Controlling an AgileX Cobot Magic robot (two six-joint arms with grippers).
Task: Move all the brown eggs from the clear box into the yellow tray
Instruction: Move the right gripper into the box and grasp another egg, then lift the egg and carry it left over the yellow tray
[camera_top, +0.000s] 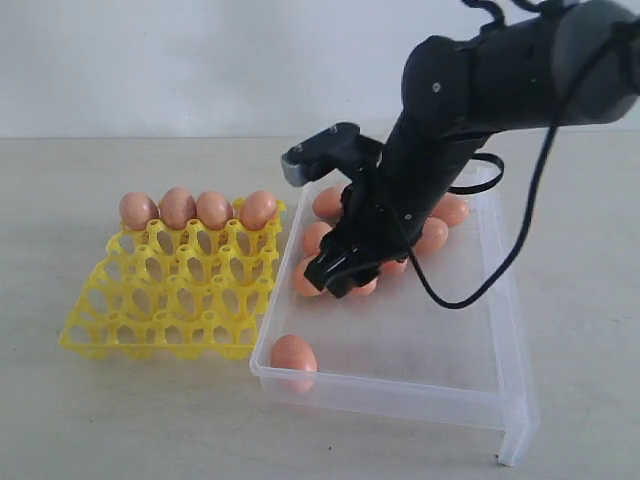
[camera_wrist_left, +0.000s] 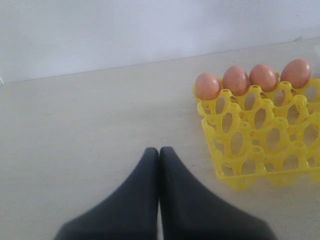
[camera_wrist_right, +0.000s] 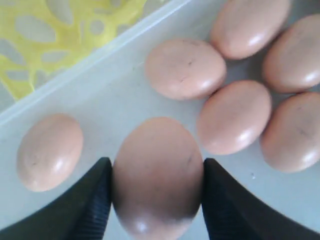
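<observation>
My right gripper (camera_wrist_right: 156, 164) is shut on a brown egg (camera_wrist_right: 157, 150), one finger pressed against each side, lifted above the eggs in the clear box (camera_top: 400, 393). In the exterior view that gripper (camera_top: 336, 276) hangs over the box's left half, above a cluster of several loose eggs (camera_wrist_right: 232, 117). One egg (camera_top: 293, 356) lies alone in the box's near left corner. The yellow tray (camera_top: 170, 290) stands left of the box with several eggs (camera_top: 177, 207) in its back row. My left gripper (camera_wrist_left: 159, 151) is shut and empty over bare table near the tray (camera_wrist_left: 260, 135).
The box's left wall (camera_wrist_right: 100, 65) runs close beside the tray (camera_wrist_right: 60, 35). A black cable (camera_top: 520, 230) loops from the right arm over the box. The near rows of tray cups hold nothing.
</observation>
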